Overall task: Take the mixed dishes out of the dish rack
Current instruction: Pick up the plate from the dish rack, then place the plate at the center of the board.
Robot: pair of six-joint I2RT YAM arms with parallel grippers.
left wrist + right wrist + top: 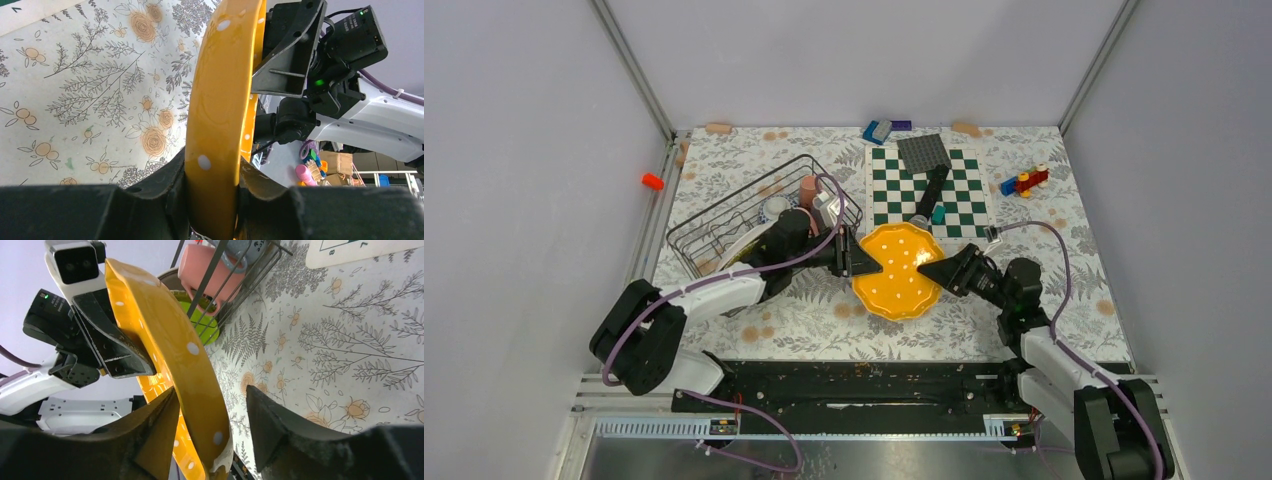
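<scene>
A yellow-orange plate (899,270) with white dots is held roughly flat above the floral mat between both arms. My left gripper (859,258) is shut on its left rim, and the fingers clamp the plate (220,100) in the left wrist view. My right gripper (934,268) straddles the right rim, open: one finger touches the plate (170,340) and the other stands apart from it. The dark wire dish rack (724,215) is at the back left, with a pink mug (205,270), a grey mug (240,250) and a lime-green plate (200,315) in it.
A green-white chessboard (929,190) lies behind the plate, with a grey baseplate (923,152) on its far edge and a teal piece (938,213). Toy blocks (1024,182) sit at the back right, blue blocks (879,130) at the back. An orange piece (653,181) sits on the left frame.
</scene>
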